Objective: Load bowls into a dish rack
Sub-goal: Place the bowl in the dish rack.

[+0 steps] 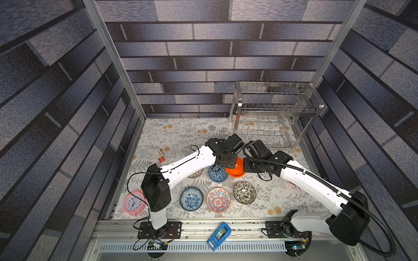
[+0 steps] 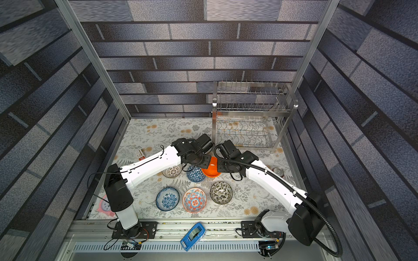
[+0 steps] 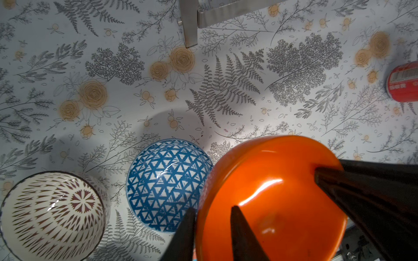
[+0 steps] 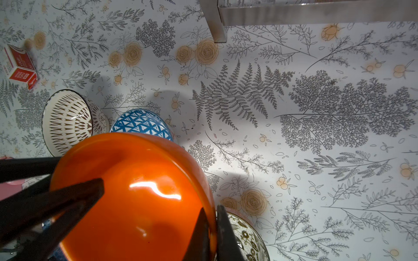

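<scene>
The plain orange bowl (image 1: pixel 236 170) hangs tilted above the table between both arms. My right gripper (image 4: pixel 211 207) is shut on its rim (image 4: pixel 210 180). My left gripper (image 3: pixel 212 208) stands open astride the opposite rim, with its inner finger clear of the wall. Below sit the blue triangle bowl (image 3: pixel 167 185) and the white lattice bowl (image 3: pixel 52 214). Nearer the front stand the blue-white floral bowl (image 1: pixel 191 198), the medallion bowl (image 1: pixel 218 200) and the black-and-white floral bowl (image 1: pixel 244 192). The dish rack (image 1: pixel 278 110) stands at the back right with nothing in it.
A pink clock (image 1: pixel 133 203) lies at the front left. A small red-and-white box (image 4: pixel 20 65) lies left of the bowls and a red can (image 3: pixel 403 83) to their right. A blue device (image 1: pixel 219 236) rests on the front rail. Walls enclose the table.
</scene>
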Robot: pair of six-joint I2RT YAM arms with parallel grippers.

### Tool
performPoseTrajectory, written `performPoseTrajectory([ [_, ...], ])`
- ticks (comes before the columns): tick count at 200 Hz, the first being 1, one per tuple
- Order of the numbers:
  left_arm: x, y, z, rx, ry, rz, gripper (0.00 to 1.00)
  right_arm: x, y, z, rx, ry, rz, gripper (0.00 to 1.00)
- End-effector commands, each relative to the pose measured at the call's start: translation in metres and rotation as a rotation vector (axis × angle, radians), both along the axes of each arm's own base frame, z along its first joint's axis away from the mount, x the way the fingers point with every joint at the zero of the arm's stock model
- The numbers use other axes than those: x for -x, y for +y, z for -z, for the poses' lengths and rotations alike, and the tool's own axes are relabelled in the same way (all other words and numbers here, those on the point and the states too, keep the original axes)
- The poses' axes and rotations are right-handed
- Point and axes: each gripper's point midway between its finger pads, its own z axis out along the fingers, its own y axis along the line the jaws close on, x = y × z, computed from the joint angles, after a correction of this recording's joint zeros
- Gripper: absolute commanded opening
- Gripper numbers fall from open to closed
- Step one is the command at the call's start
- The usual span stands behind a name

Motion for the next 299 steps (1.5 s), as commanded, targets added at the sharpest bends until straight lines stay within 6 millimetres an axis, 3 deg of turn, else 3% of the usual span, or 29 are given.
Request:
performPoseTrajectory([
  [1,0.001,-0.015,-0.016,0.076,-0.003,0.019,0.52,-0.007,0.004,-0.019,-0.059,-0.070,0.028,0.00],
  [11,0.001,-0.015,-0.018,0.081,-0.005,0.022,0.59,-0.002,0.000,-0.006,-0.039,-0.050,0.033,0.00],
  [39,0.001,-0.014,-0.021,0.085,-0.016,0.024,0.72,-0.002,-0.002,-0.004,-0.043,-0.056,0.044,0.00],
  [94,0.002,-0.009,-0.033,0.111,-0.040,0.017,0.90,-0.004,-0.007,-0.001,-0.024,-0.065,0.064,0.00],
  [141,0.006,0.002,-0.051,0.147,-0.080,-0.007,0.91,-0.009,-0.011,-0.002,-0.007,-0.095,0.089,0.00],
  [211,0.000,0.052,-0.078,0.174,-0.190,-0.125,0.94,-0.024,-0.022,-0.012,0.094,-0.160,0.057,0.00],
  [263,-0.005,0.093,-0.075,0.192,-0.208,-0.224,0.93,-0.040,-0.046,-0.006,0.207,-0.189,0.049,0.00],
  [267,-0.005,0.096,-0.074,0.191,-0.206,-0.232,0.93,-0.047,-0.046,-0.019,0.205,-0.219,0.054,0.00],
  [299,-0.006,0.117,-0.072,0.183,-0.210,-0.282,0.92,-0.065,-0.067,-0.030,0.292,-0.284,0.060,0.00],
])
